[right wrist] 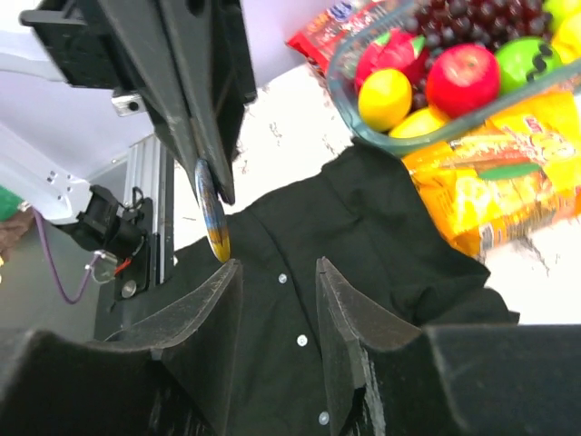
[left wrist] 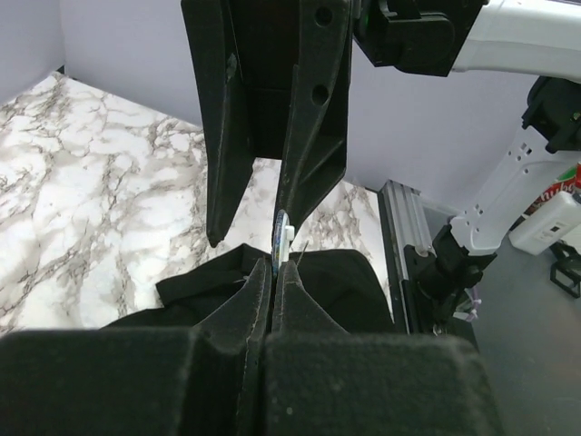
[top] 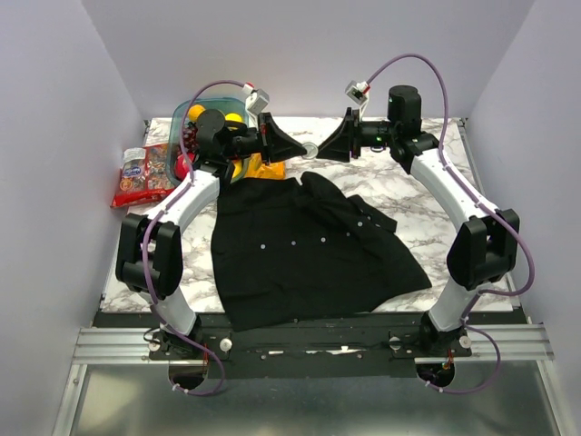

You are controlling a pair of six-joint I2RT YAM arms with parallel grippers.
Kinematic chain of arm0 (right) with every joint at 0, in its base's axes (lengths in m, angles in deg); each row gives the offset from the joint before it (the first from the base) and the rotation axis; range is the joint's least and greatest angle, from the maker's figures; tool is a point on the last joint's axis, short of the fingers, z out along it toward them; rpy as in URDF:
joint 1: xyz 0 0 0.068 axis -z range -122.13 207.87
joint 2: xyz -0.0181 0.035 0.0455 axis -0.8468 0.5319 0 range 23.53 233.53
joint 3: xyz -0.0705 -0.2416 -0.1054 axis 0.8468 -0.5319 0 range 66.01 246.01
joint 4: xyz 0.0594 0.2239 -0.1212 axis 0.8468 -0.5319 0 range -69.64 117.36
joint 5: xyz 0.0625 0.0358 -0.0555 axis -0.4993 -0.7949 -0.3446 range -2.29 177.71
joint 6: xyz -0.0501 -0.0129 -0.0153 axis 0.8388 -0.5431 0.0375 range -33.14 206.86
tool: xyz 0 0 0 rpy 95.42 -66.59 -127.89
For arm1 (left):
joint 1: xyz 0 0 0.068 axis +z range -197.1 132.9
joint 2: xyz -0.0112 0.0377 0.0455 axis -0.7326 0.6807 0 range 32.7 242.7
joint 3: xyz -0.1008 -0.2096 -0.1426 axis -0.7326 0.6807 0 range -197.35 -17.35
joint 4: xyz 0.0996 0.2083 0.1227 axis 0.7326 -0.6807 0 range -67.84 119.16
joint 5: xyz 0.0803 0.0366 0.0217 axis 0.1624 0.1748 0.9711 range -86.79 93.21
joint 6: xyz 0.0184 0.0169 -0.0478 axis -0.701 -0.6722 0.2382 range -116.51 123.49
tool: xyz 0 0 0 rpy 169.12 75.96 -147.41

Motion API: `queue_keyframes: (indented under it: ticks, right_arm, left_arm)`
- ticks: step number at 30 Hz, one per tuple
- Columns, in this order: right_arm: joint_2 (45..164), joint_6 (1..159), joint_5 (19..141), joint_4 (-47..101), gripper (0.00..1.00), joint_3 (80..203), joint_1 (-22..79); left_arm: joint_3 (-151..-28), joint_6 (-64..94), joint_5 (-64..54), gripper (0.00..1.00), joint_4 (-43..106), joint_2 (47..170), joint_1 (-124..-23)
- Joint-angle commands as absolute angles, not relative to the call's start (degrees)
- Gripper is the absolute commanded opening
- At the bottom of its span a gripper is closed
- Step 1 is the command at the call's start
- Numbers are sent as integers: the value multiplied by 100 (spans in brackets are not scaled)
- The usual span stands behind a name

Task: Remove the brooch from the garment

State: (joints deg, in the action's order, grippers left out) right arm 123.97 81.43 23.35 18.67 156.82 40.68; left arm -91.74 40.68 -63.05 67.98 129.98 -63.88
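left gripper (left wrist: 274,271) clamped tight on brooch (left wrist: 280,238), held in air above garment's (top: 300,254) far edge. disc edge-on, plane in line with fingers. right gripper (right wrist: 277,265) gaped, tips close before it. fruit dish (right wrist: 454,100), yellow packet (right wrist: 508,182) beside garment.

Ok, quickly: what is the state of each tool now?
Left tool: closed, holding the brooch.
Right tool: open, holding nothing.

The brooch (right wrist: 214,218) hangs above the table (top: 427,195), behind the garment (top: 309,254) lying there.
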Motion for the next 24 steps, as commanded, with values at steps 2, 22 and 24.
queue_keyframes:
  ticks: [2, 22, 24]
  right_arm:
    - [12495, 7684, 1653, 2375, 45, 15733, 4020]
    - [12399, 8255, 1432, 1848, 41, 15882, 4073]
    - [12381, 8290, 1371, 1813, 41, 15891, 4073]
  left_arm:
    - [-9171, 4146, -6473, 0, 7011, 13061, -6450]
    - [-9320, 4322, -6482, 0, 7187, 13026, -6327]
    - [-9311, 4304, -6473, 0, 7178, 13044, -6327]
